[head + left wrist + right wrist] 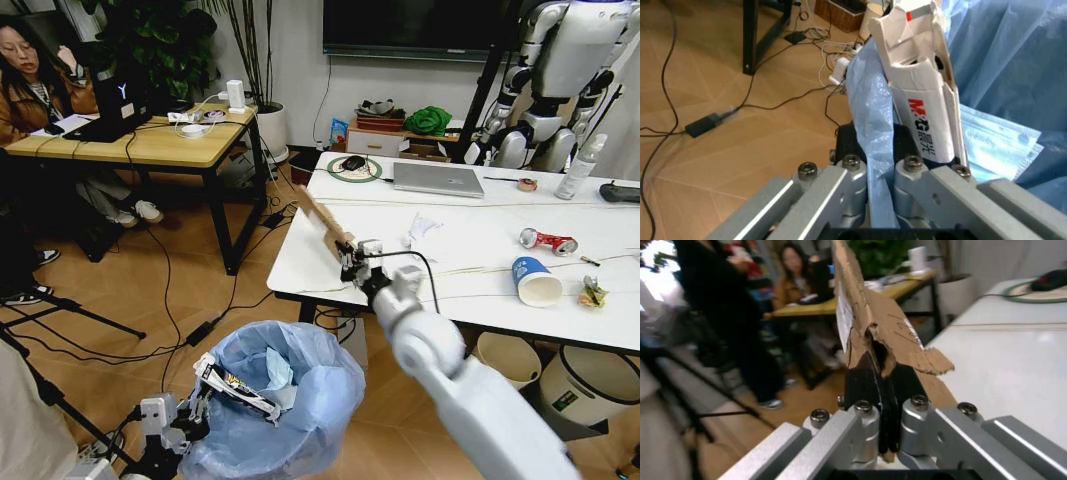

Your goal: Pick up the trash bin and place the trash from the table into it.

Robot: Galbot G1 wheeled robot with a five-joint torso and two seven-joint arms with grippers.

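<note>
Head view, desk [470, 255]: white top carrying can, cup, tissue awaiting clearing
Bin [290, 405]: held off floor near desk corner; left pincer [190, 412] pinching its bag rim
Cardboard [322, 220]: right pincer [350, 262] clamping it at desk edge, likely for binning

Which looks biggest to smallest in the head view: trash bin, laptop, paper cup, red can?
1. trash bin, though it sits nearest the camera
2. laptop
3. paper cup
4. red can, close to the cup, so that pair is unsure
</note>
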